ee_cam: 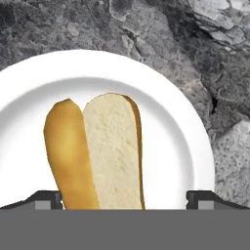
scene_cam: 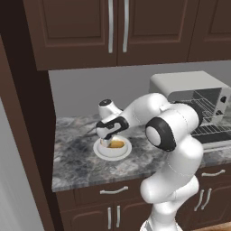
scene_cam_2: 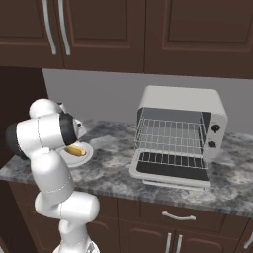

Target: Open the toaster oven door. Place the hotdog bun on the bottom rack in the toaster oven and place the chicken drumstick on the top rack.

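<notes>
Hand view: the claw stands wide open and holds nothing, its dark tips either side of a split hotdog bun, golden crust beside pale crumb, lying on a round white plate. The plate rests on the mottled grey stone worktop. The boxy silver toaster oven stands open, wire racks showing.

Marbled grey counter carries white plate and toaster oven.
</notes>
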You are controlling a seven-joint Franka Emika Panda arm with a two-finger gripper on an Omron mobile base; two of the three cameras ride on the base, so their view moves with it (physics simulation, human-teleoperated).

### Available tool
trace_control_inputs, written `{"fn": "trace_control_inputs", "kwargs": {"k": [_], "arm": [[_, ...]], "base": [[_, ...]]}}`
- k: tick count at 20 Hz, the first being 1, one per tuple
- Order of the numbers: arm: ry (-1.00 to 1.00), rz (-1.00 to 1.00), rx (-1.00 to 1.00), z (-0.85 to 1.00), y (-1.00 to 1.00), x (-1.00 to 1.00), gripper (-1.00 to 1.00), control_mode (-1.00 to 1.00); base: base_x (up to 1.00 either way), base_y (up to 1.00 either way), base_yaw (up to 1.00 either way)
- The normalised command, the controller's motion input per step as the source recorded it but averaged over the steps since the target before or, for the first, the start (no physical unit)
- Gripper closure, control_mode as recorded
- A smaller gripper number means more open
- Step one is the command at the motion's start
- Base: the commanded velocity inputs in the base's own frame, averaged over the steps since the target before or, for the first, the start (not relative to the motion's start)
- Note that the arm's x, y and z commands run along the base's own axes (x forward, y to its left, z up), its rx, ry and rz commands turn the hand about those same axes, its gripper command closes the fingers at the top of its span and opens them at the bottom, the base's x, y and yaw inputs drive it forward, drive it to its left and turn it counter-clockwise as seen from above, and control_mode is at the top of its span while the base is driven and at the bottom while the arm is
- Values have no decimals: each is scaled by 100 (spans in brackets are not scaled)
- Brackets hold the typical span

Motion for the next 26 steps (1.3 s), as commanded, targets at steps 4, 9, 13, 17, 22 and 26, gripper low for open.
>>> {"fn": "trace_control_inputs", "kwargs": {"k": [4, 9, 13, 17, 22, 26], "arm": [[0, 0, 0, -20, 0, -17, -100, -100], [0, 0, 0, -7, 0, -50, -100, -100], [0, 0, 0, -3, -1, -17, -100, -100], [0, 0, 0, 0, -6, 8, -100, -100], [0, 0, 0, -18, -2, 18, -100, -100], [1, 0, 0, -28, 0, 29, -100, -100]], "base": [[0, 0, 0], [0, 0, 0], [0, 0, 0], [0, 0, 0], [0, 0, 0], [0, 0, 0]]}}
